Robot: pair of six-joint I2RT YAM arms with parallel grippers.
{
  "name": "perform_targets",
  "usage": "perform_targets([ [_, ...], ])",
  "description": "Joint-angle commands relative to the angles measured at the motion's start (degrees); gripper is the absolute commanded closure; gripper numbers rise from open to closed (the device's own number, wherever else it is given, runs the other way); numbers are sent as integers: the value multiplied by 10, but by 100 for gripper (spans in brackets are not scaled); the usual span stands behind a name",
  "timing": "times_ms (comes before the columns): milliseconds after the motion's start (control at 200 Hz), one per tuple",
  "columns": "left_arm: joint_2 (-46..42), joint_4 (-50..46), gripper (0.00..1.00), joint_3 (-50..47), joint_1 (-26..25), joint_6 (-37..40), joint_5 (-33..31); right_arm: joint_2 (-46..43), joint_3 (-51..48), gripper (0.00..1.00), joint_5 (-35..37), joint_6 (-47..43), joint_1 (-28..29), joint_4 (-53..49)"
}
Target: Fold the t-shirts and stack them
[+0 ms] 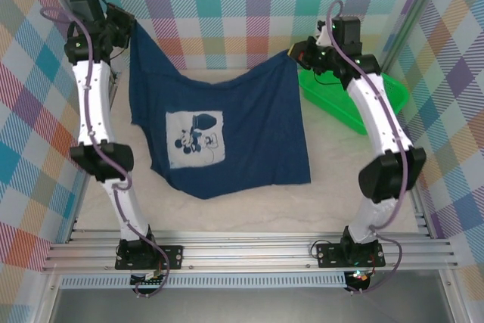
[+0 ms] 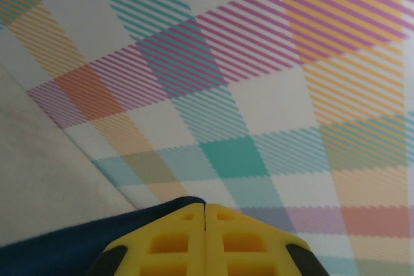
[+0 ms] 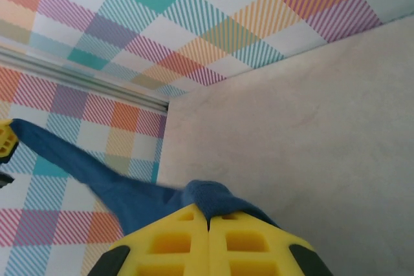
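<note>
The dark navy blue short-sleeved cloth t-shirt (image 1: 242,104) hangs spread between the two arms with its front facing the top camera. It carries a square white and pale-blue print (image 1: 195,139) of a cartoon mouse, set towards the left gripper's side of the cloth. The top edge sags in a shallow curve between the two held points. The lower part drapes forward onto the pale table top (image 1: 249,209), where the hem lies slightly rumpled and its stretch below the print reaches furthest out. The left gripper (image 1: 130,24) is raised at the far left, its yellow fingers pressed together with no gap, and it pinches one upper corner of the t-shirt. Its wrist view shows the navy cloth (image 2: 65,250) coming out from under the closed left gripper (image 2: 205,206) on the left. The right gripper (image 1: 295,52) sits lower and at the far right, likewise clamped fully shut on the opposite upper corner. In its wrist view a bunched fold of cloth (image 3: 200,195) bulges just ahead of the closed right gripper (image 3: 208,218), and a taut strip runs away to the left. Just beyond the right gripper, on its outer side, lies a bright green plastic tray (image 1: 378,92) on the table, clear of the cloth. Pastel plaid walls (image 1: 227,5) rise behind both grippers.
</note>
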Motion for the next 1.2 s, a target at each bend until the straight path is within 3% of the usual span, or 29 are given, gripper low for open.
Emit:
perform_targets([
  [0,4,53,100,145,39,-66,65,22,141,100,-17,6,1,28],
  [190,-96,117,100,123,72,-82,59,90,335,100,3,19,-8,-23],
  [335,-222,71,100,14,75,-41,51,77,330,100,-3,27,-11,-39],
  [455,-358,15,100,-171,66,24,21,16,184,100,-18,15,-6,-19],
  [630,-617,-1,100,-632,20,-1,-65,-114,-177,100,-1,20,5,62],
  [740,-744,-14,100,-900,-11,-40,-52,-150,-368,100,13,14,28,97],
  [855,-832,38,100,-1137,-22,-81,-4,-121,-481,100,8,11,54,123],
  [1010,-854,80,100,-1299,-50,-99,10,-49,-524,100,37,-2,84,123],
  [1195,-879,69,100,-1349,-78,-123,3,-26,-537,100,122,-5,95,57],
])
